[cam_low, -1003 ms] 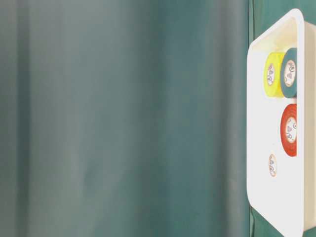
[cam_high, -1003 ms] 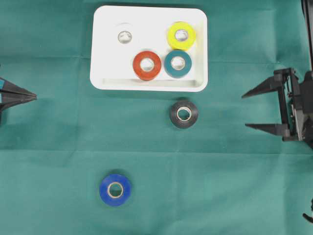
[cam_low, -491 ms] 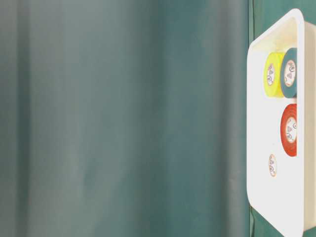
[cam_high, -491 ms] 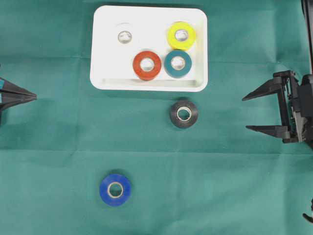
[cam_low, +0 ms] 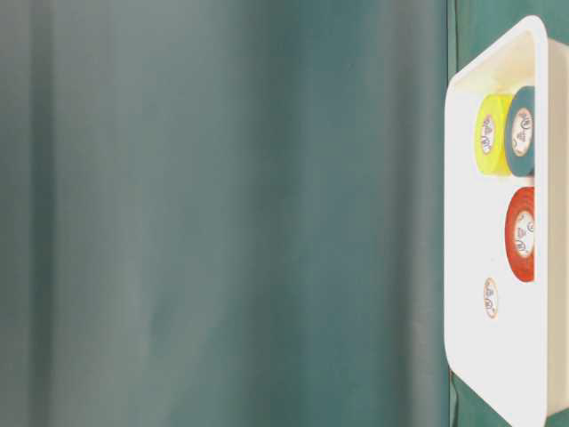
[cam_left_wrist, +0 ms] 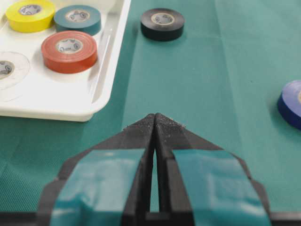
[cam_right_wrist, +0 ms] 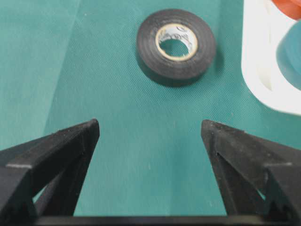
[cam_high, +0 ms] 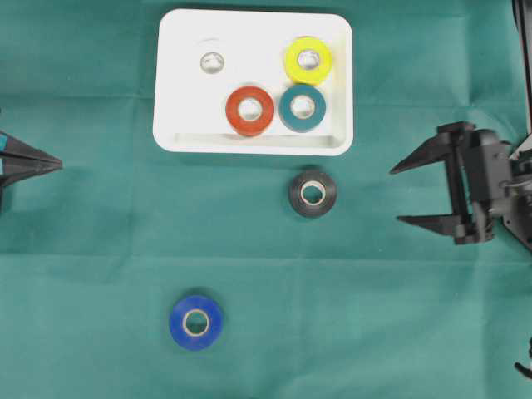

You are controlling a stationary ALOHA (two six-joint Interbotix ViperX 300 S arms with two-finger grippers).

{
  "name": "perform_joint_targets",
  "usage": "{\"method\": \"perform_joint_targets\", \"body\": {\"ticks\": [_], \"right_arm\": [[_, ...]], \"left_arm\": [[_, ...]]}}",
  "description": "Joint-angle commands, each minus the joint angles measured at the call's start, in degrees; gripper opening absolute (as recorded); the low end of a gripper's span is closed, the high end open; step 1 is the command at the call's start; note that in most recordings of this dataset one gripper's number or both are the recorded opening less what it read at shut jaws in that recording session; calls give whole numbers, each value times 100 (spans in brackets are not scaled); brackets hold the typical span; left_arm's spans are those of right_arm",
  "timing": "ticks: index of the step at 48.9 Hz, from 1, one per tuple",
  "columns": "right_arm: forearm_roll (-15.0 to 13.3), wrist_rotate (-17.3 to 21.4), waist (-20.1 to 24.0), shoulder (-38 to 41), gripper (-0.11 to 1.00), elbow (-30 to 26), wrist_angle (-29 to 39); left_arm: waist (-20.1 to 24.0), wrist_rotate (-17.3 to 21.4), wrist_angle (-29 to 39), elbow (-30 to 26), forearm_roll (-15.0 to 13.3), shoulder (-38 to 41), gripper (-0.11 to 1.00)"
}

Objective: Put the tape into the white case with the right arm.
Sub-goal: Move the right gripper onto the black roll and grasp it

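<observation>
Right arm's fingers (cam_high: 401, 195) spread wide, holding nothing, tips pointing left across the green surface (cam_high: 100, 249) toward the black tape roll (cam_high: 312, 194), with open cloth between tips and roll. In the right wrist view the same roll (cam_right_wrist: 176, 46) lies flat ahead of the two pointed black fingers (cam_right_wrist: 61, 150), roughly centred between them and well apart from both.

The black roll rests on the surface just outside the near rim of the white case (cam_high: 179, 83), close to it but not touching. Inside the case lie a yellow roll (cam_high: 308, 60), a teal roll (cam_high: 302, 108), a red roll (cam_high: 250, 110) and a pale, near-white roll (cam_high: 213, 61); teal and yellow are just beside each other.

A blue roll (cam_high: 196, 322) lies alone on the surface, well apart from the case.

Left arm's fingers (cam_left_wrist: 154, 127), marked with light-blue tape, are pressed together, empty, at the left edge of the overhead view.
</observation>
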Motion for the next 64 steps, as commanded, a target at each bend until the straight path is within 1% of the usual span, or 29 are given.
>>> {"method": "perform_joint_targets", "body": {"ticks": [1, 21, 32, 36, 45, 52, 57, 64], "right_arm": [[-9, -9, 18, 316, 72, -343, -132], [-26, -62, 26, 1670, 72, -1336, -316], [-264, -44, 53, 2250, 72, -1881, -325], [-281, -44, 53, 2417, 72, -2021, -299], [-290, -26, 53, 2681, 72, -2206, -281], [-290, 35, 62, 2742, 72, -2206, -211], [-290, 62, 114, 2742, 72, -2224, -44], [-281, 79, 193, 2742, 72, -2276, 369]], "left_arm": [[18, 9, -18, -62, -9, 44, 0], [18, 0, -18, -62, -9, 44, 0], [26, 9, -18, -62, -9, 44, 0], [18, 0, -18, -62, -9, 44, 0], [18, 9, -18, -62, -9, 44, 0], [26, 0, -18, -62, -9, 44, 0], [18, 9, -18, -62, -9, 44, 0], [18, 9, -18, -62, -9, 44, 0]]}}
